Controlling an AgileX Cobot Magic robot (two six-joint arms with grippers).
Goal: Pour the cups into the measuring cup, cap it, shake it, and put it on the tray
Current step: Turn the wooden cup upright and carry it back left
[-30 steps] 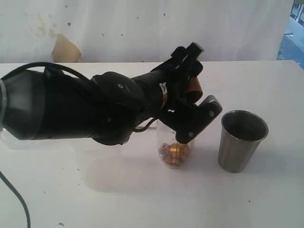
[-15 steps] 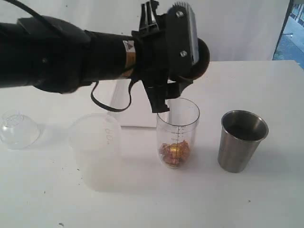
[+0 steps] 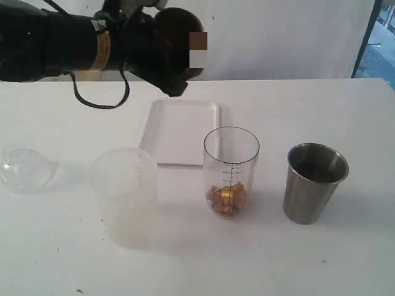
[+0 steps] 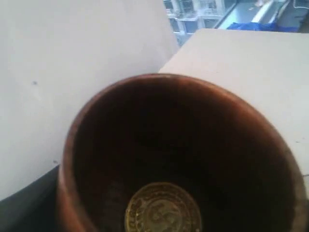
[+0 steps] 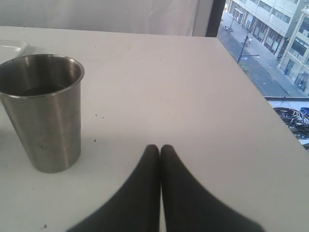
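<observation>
My left gripper (image 3: 162,58) hangs high over the table's back left, shut on the dark-brown wooden cup (image 3: 174,28), which lies tipped with its mouth sideways. The left wrist view looks straight into that cup (image 4: 87,159); a round gold emblem is fixed to its bottom, and the fingers are hidden. The clear measuring cup (image 3: 231,163) stands uncapped mid-table with gold and copper pieces (image 3: 227,198) at its bottom. The steel tumbler (image 3: 315,182) (image 5: 41,113) stands to its right. The white tray (image 3: 182,131) lies behind. My right gripper (image 5: 155,149) is shut and empty, raised well in front of the tumbler.
A wide frosted plastic tub (image 3: 123,194) stands left of the measuring cup. A clear dome lid (image 3: 23,168) lies at the far left. The table's right edge (image 5: 251,92) runs close to the right gripper.
The left arm has swung up and back to the left, away from above the measuring cup, carrying the wooden cup. The measuring cup and tray now show unobstructed.
</observation>
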